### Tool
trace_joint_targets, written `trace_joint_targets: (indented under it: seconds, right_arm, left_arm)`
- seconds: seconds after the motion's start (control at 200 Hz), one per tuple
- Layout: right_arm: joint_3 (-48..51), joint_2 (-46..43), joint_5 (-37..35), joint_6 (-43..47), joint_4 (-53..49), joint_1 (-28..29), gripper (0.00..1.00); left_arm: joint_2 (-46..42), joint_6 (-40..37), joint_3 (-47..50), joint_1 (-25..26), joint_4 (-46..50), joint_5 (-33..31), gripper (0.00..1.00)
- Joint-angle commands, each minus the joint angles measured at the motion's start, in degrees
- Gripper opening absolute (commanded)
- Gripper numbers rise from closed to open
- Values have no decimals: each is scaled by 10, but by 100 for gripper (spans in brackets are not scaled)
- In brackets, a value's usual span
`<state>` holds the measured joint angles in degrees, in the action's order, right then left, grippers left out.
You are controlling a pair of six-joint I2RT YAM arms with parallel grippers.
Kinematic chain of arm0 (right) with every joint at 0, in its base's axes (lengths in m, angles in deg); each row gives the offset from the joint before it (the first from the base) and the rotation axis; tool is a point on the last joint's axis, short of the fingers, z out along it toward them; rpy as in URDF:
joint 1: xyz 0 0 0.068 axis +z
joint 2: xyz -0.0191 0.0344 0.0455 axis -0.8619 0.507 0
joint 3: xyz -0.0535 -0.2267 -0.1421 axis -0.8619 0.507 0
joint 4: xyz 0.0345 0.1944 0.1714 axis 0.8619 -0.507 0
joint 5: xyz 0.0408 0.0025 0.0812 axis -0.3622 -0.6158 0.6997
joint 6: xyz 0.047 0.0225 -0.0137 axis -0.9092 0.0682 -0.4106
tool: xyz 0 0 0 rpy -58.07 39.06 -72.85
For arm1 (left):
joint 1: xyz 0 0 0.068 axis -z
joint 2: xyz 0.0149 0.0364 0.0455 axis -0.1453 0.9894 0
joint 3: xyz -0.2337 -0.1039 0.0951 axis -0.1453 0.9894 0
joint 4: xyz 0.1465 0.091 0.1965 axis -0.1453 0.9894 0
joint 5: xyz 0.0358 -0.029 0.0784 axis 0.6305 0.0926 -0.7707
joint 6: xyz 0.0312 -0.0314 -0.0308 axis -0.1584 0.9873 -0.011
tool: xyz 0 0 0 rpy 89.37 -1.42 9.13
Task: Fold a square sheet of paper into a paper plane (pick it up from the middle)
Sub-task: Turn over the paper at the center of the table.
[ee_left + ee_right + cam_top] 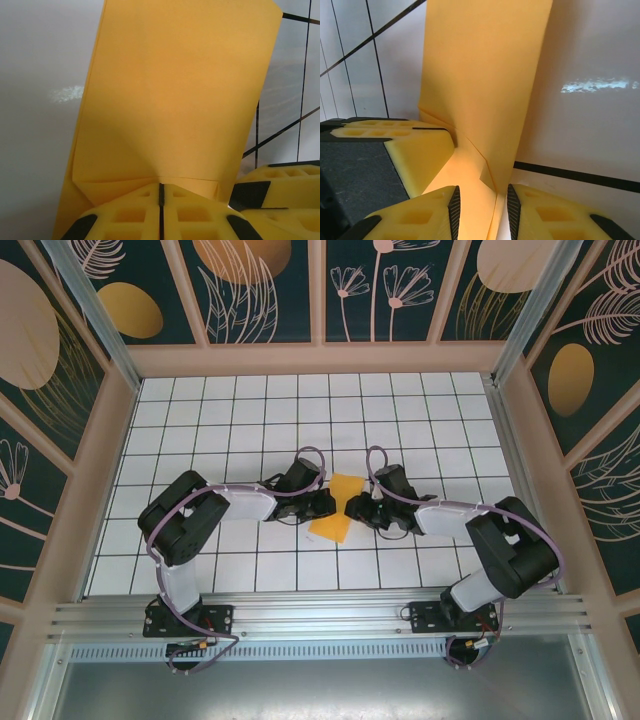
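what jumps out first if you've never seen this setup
The orange paper at the middle of the white grid table, with both grippers meeting on it. The left gripper is shut over the paper's middle; the right gripper stands open around one side. Dark floral walls stand on three sides.

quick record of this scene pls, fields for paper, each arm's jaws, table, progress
paper: orange-yellow, creased, mid table between the two arms
left jaws: shut over the paper's middle
right jaws: open, astride the paper's right edge
table: white grid tiles
progress: some folds in, not yet a plane
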<state>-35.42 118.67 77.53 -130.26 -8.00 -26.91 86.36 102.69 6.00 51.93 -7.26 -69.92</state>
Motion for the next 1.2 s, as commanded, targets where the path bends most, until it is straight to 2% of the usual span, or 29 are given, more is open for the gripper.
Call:
trace_joint_targets:
  seconds: [0.0,0.3,0.605,0.941,1.071,1.196]
  right_arm:
    - [-15,3,8,-9,18,3,34]
    - [-5,13,10,-10,28,2,35]
    - [8,17,0,-50,61,3,35]
    - [11,23,36,-19,72,9,27]
    - [14,26,32,-15,70,10,20]
    - [6,28,27,-11,62,11,19]
  left_arm:
    - [10,3,-6,5,-3,7,9]
    - [12,8,-5,5,-5,7,8]
    - [10,12,-3,4,-7,4,8]
    - [8,16,-1,4,-6,-1,8]
    - [1,22,1,5,-6,-9,7]
    - [-9,26,2,4,-6,-13,7]
